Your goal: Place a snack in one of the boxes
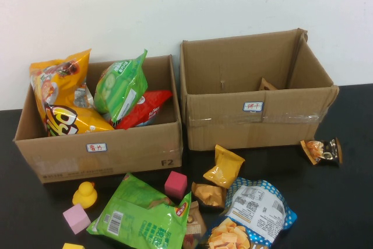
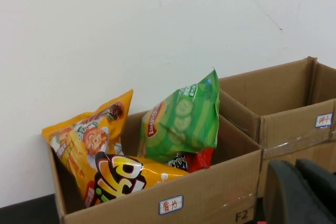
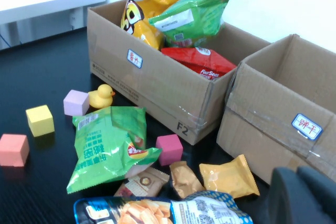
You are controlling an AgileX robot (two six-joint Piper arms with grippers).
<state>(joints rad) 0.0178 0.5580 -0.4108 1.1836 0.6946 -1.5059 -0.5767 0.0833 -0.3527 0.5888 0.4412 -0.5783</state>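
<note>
- The lower box [image 1: 105, 150] sits far left, holding orange [image 1: 61, 94], green [image 1: 119, 88] and red chip bags [image 1: 145, 109].
- The taller taped box [image 1: 256, 112] stands just right of it, nearly empty.
- Loose snacks lie near: a green bag [image 1: 143, 214], a small yellow packet [image 1: 224, 167], a blue-edged bag [image 1: 253, 214].
- The left gripper [image 2: 302, 192] shows only as a dark shape near the lower box's front; it is shut, holding nothing.
- The right gripper [image 3: 304, 195] hangs near the taller box; likewise shut and empty.

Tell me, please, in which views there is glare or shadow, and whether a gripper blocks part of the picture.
High view: even light, soft shadow inside the taller box; neither gripper appears.
Left wrist view: the left gripper is a dark blurred shape at one corner.
Right wrist view: the right gripper likewise; faint sheen on the black table.
</note>
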